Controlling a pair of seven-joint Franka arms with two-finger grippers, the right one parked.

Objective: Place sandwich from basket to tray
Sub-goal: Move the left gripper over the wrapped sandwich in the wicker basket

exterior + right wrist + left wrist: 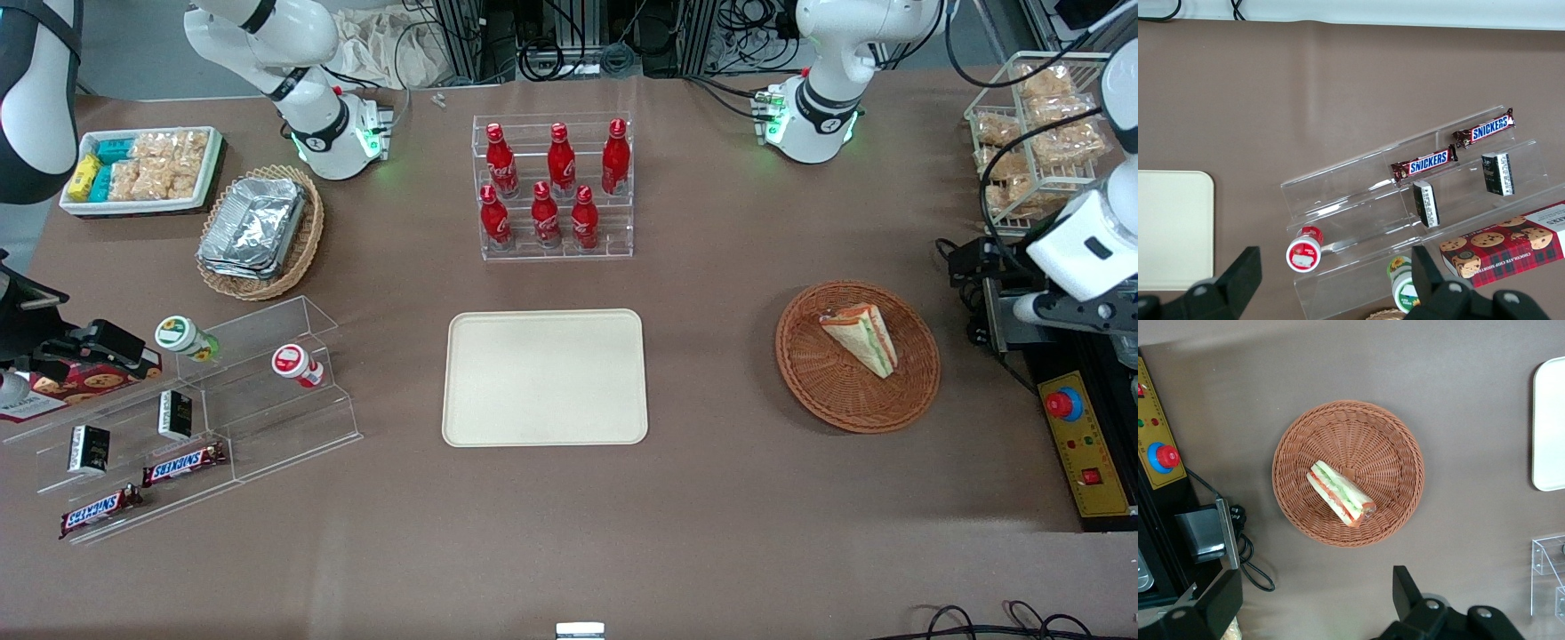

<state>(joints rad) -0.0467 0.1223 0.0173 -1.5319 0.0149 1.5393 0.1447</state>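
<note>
The sandwich, a wrapped white-bread wedge with orange and green filling, lies in the round reddish-brown wicker basket. The cream rectangular tray sits bare mid-table, a basket's width away toward the parked arm's end. My left gripper hangs high above the table beside the basket, toward the working arm's end. It is open, its fingers spread wide with nothing between them. It touches neither basket nor sandwich.
A yellow control box with a red button and a cabled grey block lie off to the side of the gripper. A red-bottle rack stands farther from the camera than the tray. An acrylic snack shelf, foil-tray basket and white bin occupy the parked arm's end.
</note>
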